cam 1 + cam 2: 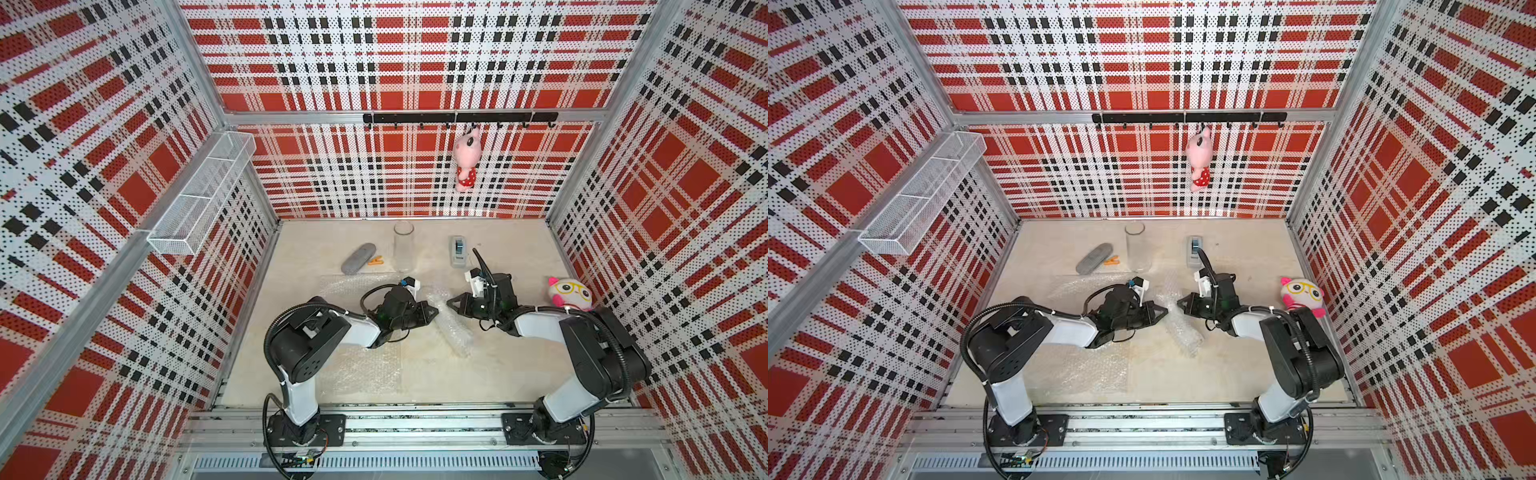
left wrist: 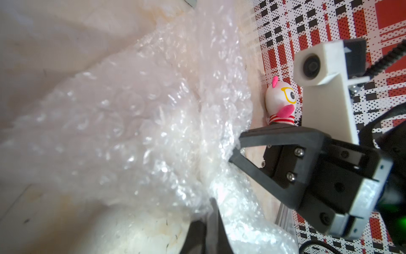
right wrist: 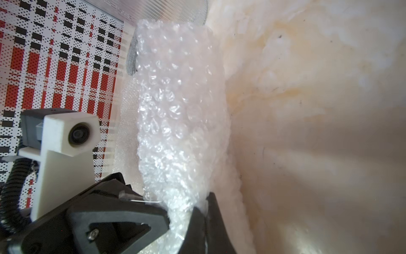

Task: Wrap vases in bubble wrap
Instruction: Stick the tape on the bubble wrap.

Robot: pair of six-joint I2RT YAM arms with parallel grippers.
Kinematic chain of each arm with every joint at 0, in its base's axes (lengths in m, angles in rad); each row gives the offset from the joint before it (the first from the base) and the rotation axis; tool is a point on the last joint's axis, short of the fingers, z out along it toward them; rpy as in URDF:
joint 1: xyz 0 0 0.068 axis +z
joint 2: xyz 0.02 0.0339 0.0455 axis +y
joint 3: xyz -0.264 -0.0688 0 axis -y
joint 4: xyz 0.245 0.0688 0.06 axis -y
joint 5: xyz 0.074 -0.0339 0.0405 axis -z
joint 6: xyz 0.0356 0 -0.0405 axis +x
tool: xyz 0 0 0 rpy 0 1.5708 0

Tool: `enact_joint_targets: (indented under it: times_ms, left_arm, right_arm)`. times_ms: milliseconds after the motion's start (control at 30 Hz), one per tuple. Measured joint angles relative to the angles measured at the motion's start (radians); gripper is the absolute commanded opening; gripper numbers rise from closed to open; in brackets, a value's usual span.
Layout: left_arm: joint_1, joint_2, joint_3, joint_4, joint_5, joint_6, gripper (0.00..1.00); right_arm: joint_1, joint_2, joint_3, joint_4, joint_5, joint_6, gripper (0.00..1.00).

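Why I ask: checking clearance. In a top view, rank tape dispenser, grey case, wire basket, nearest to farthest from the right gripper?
From the right gripper:
1. tape dispenser, just beyond it, toward the back wall
2. grey case, back left
3. wire basket, on left wall

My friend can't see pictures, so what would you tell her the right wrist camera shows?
A lumpy roll of bubble wrap stretches away over the beige table, pinched at its near end by the right tool. The left tool, carrying a white camera, grips it from the other side.
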State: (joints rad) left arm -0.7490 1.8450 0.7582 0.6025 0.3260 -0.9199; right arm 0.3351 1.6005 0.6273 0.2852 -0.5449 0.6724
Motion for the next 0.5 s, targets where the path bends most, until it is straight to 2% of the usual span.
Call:
enact_joint_targets:
  times_ms: [67,100,167,200,267,333,400,500]
  left_arm:
    - [-0.003,0.003,0.007,-0.005,0.001,-0.001,0.0]
    - [-0.007,0.007,0.014,-0.006,0.001,-0.001,0.0]
    - [-0.014,0.011,0.023,-0.006,0.002,-0.002,0.07]
    - [-0.016,0.011,0.024,-0.006,0.002,-0.004,0.13]
    - [-0.018,0.011,0.027,-0.006,0.003,-0.006,0.21]
    - [-0.019,0.011,0.029,-0.01,0.004,-0.007,0.29]
    - [-0.019,0.011,0.029,-0.016,0.003,-0.008,0.43]
    - [-0.019,0.011,0.031,-0.032,0.002,-0.008,0.58]
  right_arm:
    - [0.0,-0.022,0.015,-0.068,0.013,-0.021,0.39]
    - [0.002,-0.037,0.03,-0.116,0.024,-0.043,0.51]
    - [0.008,-0.074,0.066,-0.218,0.049,-0.087,0.71]
    - [0.01,-0.095,0.086,-0.268,0.066,-0.111,0.78]
    - [0.012,-0.137,0.127,-0.346,0.098,-0.154,0.87]
    - [0.014,-0.173,0.152,-0.398,0.123,-0.184,0.92]
    - [0.014,-0.196,0.166,-0.435,0.141,-0.208,0.99]
    - [0.018,-0.195,0.17,-0.477,0.151,-0.231,1.0]
